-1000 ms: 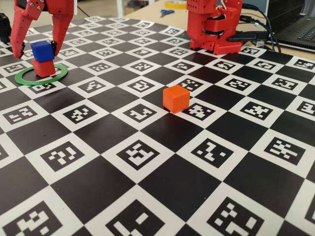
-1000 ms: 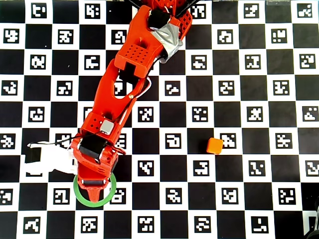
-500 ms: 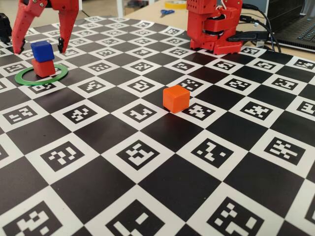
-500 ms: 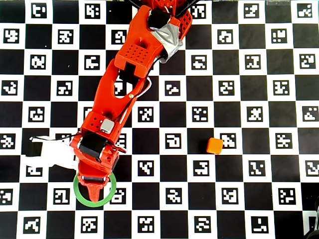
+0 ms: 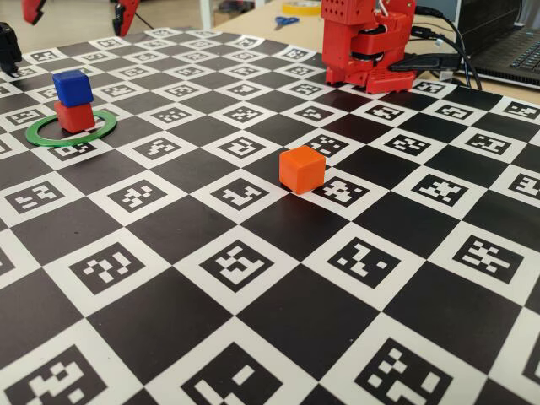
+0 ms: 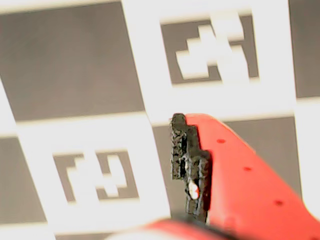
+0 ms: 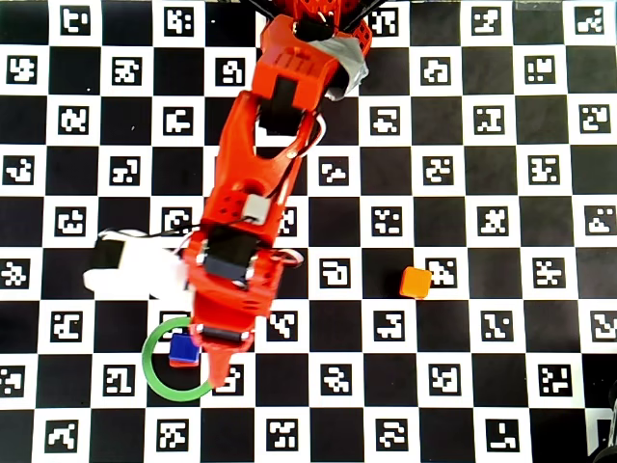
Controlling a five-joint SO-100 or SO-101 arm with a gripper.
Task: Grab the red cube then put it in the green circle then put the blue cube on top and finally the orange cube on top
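- The arm [image 7: 255, 183] stretches from its base at the top of the overhead view down and slightly to the left across the checkered table [image 7: 501, 318], its links laid out almost in one line.
- The arm's wrist end hangs over the upper right part of the green circle [image 7: 152, 371], covering part of the ring from above.
- In the fixed view only two red tips of the claw [image 5: 80, 10] show at the top left edge, raised well clear of the stack beneath them.
- Those two tips stand well apart, so the claw is spread wide and holds nothing.
- The wrist view shows one red finger [image 6: 240, 185] with a black pad on its inner edge, seen over black and white marker squares; the other finger is out of that picture.
- The red cube [image 5: 75, 116] sits inside the green circle [image 5: 69, 130] at the left of the fixed view.
- The blue cube [image 5: 72, 87] rests on top of the red cube, turned a little so its edges do not quite line up with the cube beneath.
- In the overhead view the blue cube [image 7: 182, 349] peeks out just beside the claw's left edge, inside the ring.
- The orange cube [image 5: 302, 169] stands alone on the table, well apart from the stack; in the overhead view it [image 7: 415, 282] lies to the right of the arm.
- The arm's red base [image 5: 365, 44] stands at the far edge of the table in the fixed view.
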